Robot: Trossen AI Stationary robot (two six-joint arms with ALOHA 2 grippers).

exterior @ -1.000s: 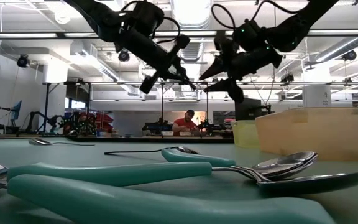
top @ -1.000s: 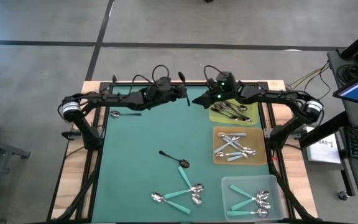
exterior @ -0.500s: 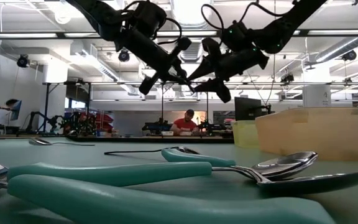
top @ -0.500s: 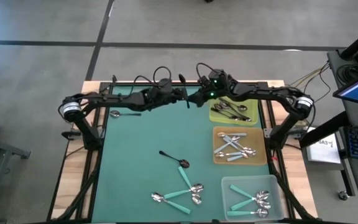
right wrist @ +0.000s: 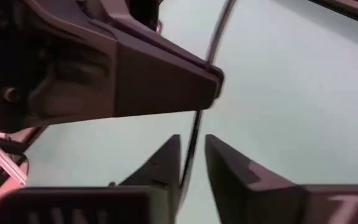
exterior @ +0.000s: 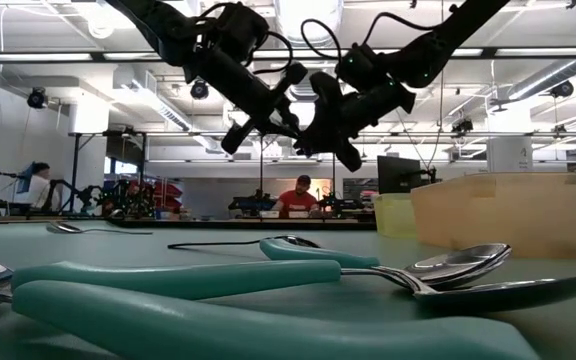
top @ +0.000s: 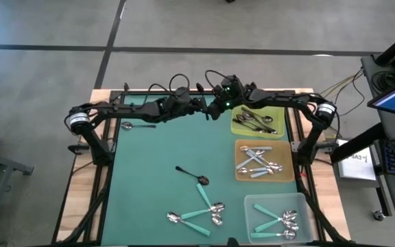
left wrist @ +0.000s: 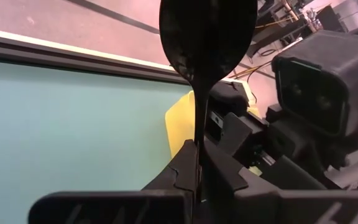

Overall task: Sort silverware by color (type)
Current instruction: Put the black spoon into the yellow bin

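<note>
My left gripper point(top: 203, 104) is clamped on a black spoon point(left wrist: 205, 56); my right gripper point(right wrist: 191, 163), directly opposite, straddles its handle, fingers point(right wrist: 160, 165) narrowed, contact unclear.

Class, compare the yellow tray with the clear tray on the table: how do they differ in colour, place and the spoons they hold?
The yellow tray sits at the far end of the row on the right; the clear tray sits at the near end. The yellow tray holds dark-handled spoons; the clear tray holds teal-handled spoons. Both are flat trays lying on the green table, each with several spoons.
</note>
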